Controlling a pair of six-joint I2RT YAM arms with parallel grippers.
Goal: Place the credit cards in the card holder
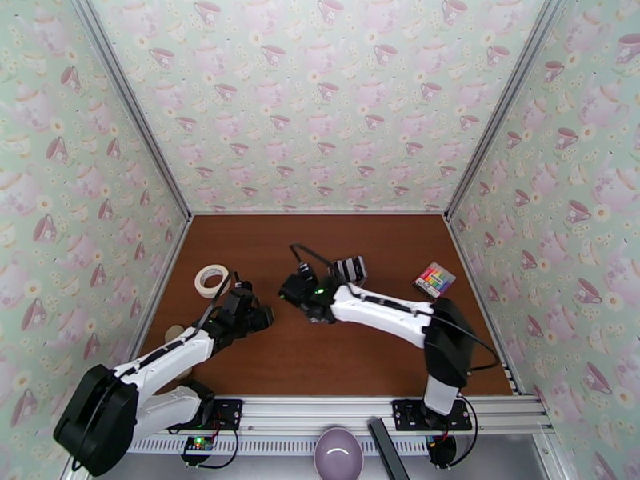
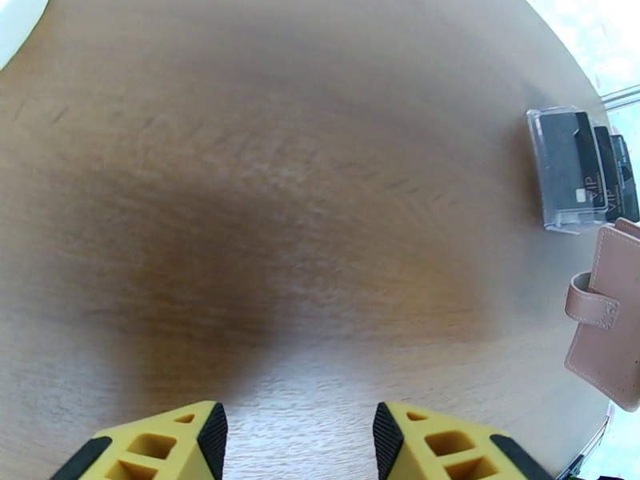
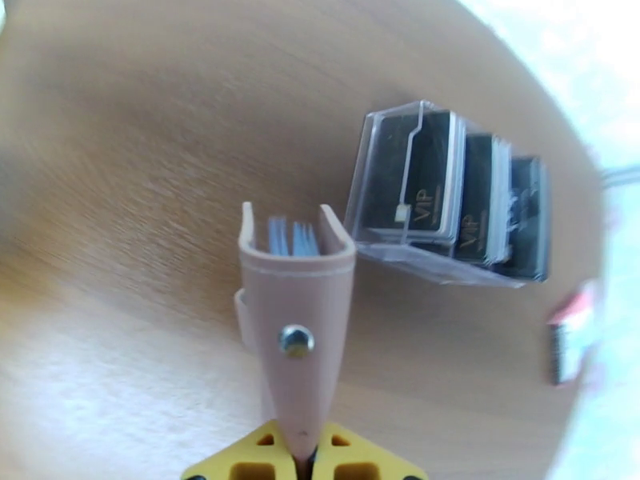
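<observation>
Pink card holder, one; black credit cards, three.

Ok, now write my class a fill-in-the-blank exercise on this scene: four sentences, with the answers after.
1. The right hand is shut on the ___ card holder.
2. Gold letters on the foremost of the credit cards spell ___.
3. The left hand is wide ___.
4. The tape roll lies on the ___ arm's side.
Missing words: pink, VIP, open, left.

Brown table bears tape roll, clear card rack, striped pad
</observation>
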